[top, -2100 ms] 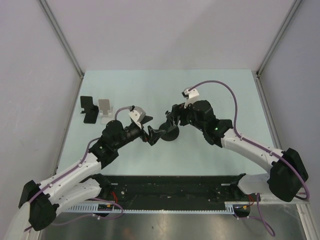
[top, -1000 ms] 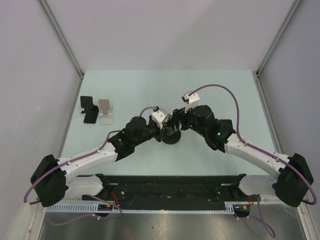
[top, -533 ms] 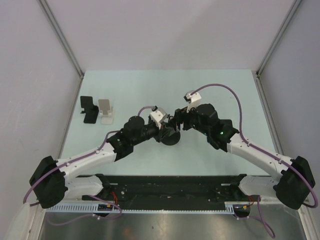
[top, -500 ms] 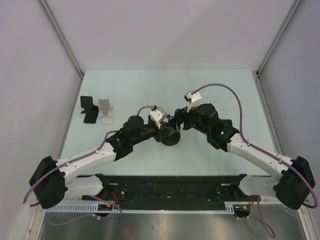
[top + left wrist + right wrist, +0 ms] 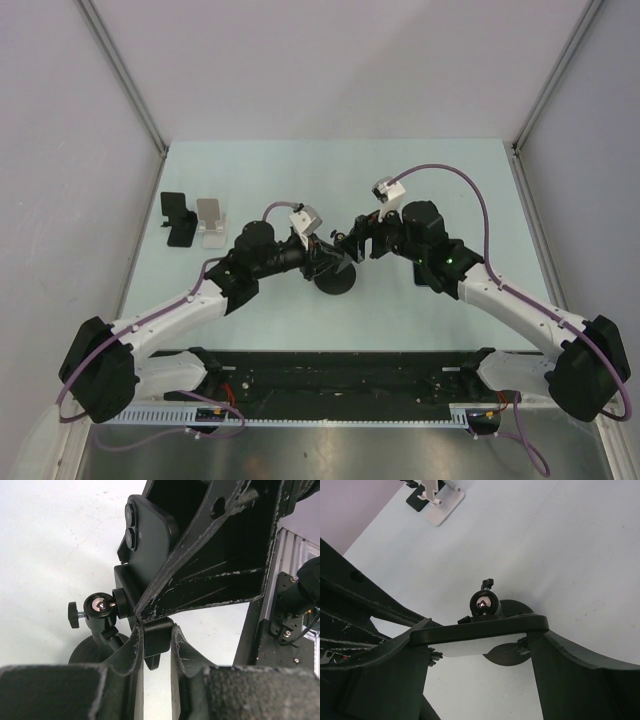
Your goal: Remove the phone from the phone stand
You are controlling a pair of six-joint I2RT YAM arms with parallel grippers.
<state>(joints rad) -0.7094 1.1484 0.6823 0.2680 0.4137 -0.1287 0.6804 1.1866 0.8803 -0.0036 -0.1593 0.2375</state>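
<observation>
Black phone point(image 5: 485, 628), mid-table, spans the right gripper point(image 5: 479, 634) from finger to finger, its visible edge running straight across jaws held wide and closed onto its two ends. The left gripper point(image 5: 154, 636) is pinched nearly together on a tab point(image 5: 153, 647) below the cradle point(image 5: 125, 582) of the phone stand point(image 5: 336, 281), apparently bracing it. The ball joint point(image 5: 482, 603) sits just behind the phone's back, so the pull likely runs away from it. From above, both wrists hide the phone; whether it has left the cradle cannot be told.

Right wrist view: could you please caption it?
Right end effector clamps the phone, the phone stand's ball joint just beyond.
</observation>
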